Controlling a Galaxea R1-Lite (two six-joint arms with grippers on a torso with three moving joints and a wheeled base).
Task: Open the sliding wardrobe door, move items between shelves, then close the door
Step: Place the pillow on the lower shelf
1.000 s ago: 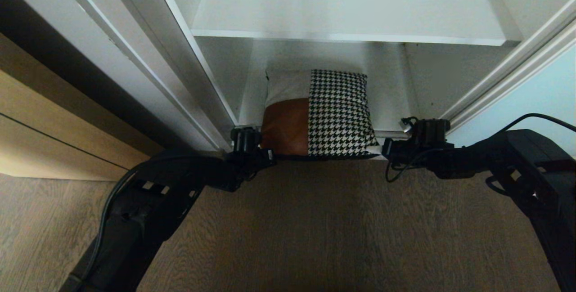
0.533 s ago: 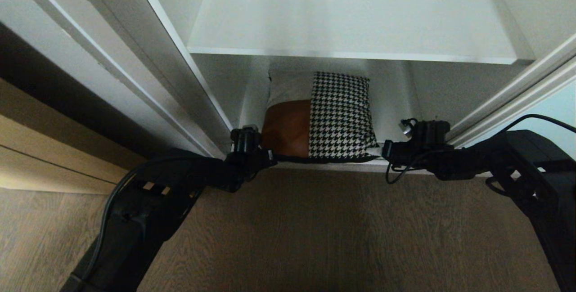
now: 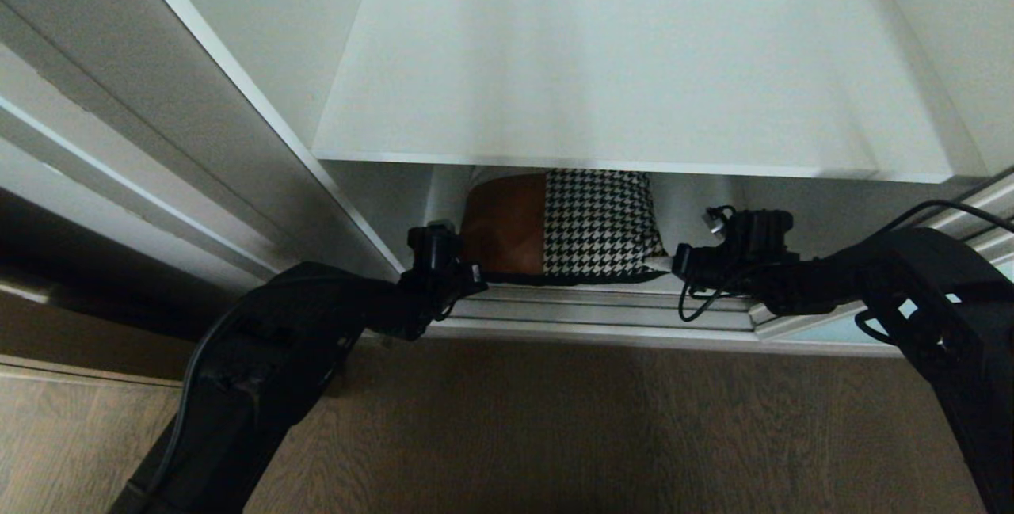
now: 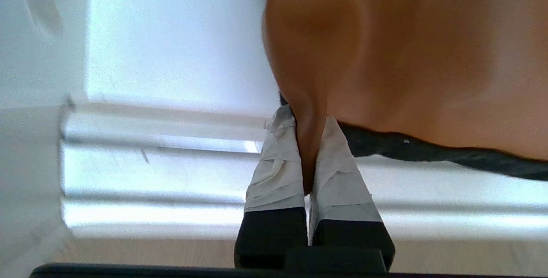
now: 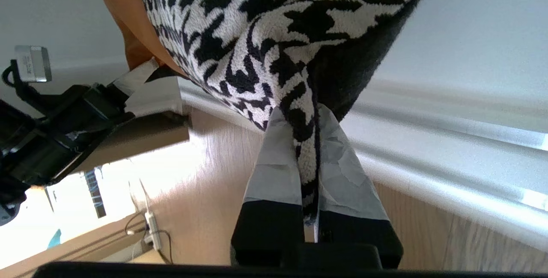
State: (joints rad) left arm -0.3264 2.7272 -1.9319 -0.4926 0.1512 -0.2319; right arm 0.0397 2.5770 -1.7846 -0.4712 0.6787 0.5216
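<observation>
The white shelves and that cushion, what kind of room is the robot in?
Probably a bedroom or dressing area of a home. It faces a built-in wardrobe with white shelves, a sliding-door track at the bottom, a decorative cushion inside, and a wood-look floor.

no readable text, labels, brands or numbers anywhere

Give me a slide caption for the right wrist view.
Right gripper shut on the cushion at its houndstooth corner; left gripper pinches the tan corner.
</observation>
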